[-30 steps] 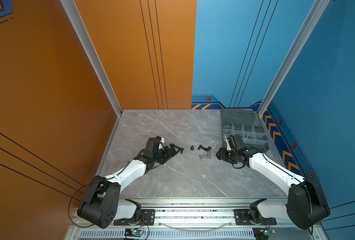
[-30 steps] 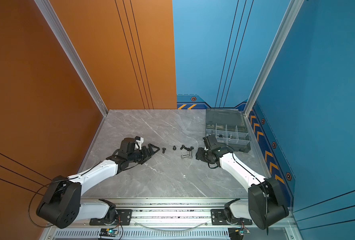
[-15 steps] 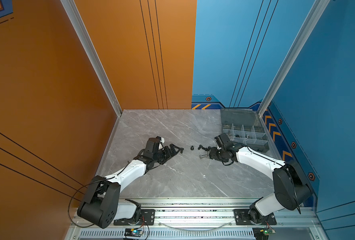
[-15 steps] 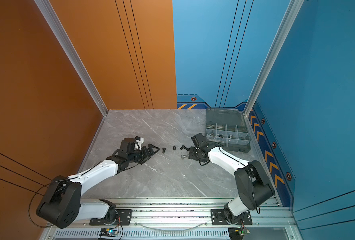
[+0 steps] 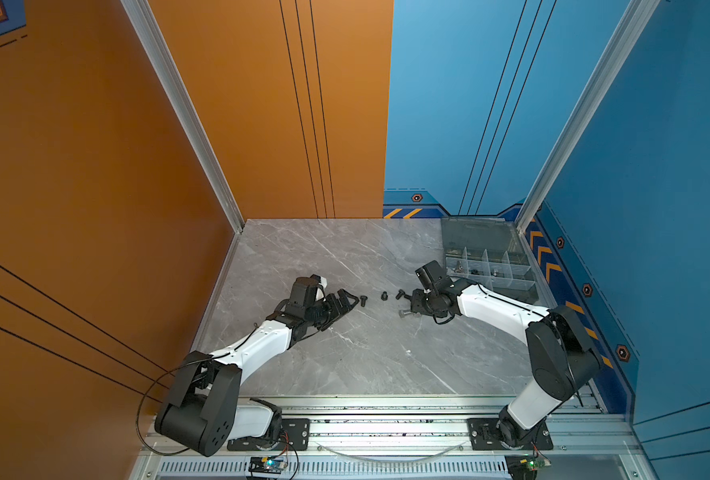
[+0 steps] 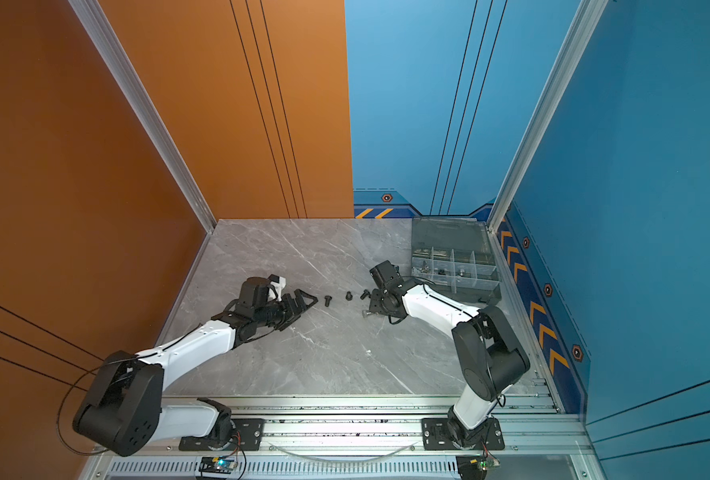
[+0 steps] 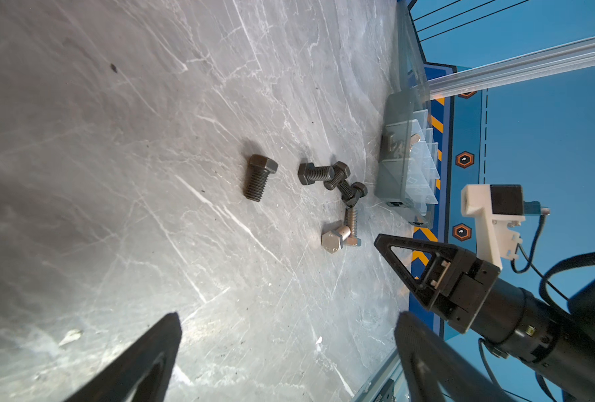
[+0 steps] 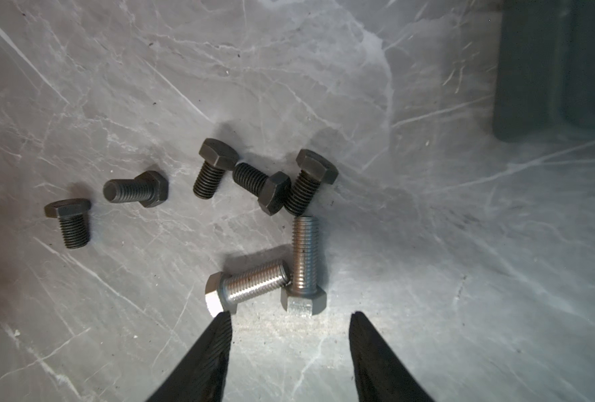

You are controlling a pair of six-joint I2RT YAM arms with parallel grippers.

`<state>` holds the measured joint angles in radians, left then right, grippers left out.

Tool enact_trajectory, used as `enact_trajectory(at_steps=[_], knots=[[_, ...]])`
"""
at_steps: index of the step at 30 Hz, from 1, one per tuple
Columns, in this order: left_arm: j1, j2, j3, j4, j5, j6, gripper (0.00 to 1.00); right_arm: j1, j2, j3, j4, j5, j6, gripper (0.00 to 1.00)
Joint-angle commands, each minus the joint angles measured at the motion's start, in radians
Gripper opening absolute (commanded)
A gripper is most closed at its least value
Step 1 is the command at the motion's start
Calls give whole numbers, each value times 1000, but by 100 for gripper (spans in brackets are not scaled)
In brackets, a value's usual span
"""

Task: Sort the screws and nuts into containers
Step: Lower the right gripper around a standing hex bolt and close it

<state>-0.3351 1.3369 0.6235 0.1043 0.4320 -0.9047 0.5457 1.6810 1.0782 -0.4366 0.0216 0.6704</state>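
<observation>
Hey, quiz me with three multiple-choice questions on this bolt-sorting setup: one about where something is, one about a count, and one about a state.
1. Where does the organiser box sit on the table?
A. in the far right corner
B. at the near left edge
C. in the centre, between the arms

2. How many silver bolts lie loose on the table?
A. one
B. two
C. four

3. What state is the right pincer in?
A. shut on a black bolt
B. shut on a wing nut
C. open and empty, right by the silver bolts

Answers:
1 A: in both top views it stands where the far and right walls meet.
2 B: the right wrist view shows exactly two.
3 C: its fingers stand apart with only bare table between them.
</observation>
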Motion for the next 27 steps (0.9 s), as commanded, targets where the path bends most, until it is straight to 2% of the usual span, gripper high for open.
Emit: enact_trajectory(at_steps=[1,7,27], knots=[[12,-13,-13,-17,16,23,98,10,22,30,-48,44,-11,55],[13,-13,-13,-19,17,23,98,14,61,49,-53,49,-19,50],[15,-23,-13,-38,5,32,98,24,124,73,-65,69,-46,44]])
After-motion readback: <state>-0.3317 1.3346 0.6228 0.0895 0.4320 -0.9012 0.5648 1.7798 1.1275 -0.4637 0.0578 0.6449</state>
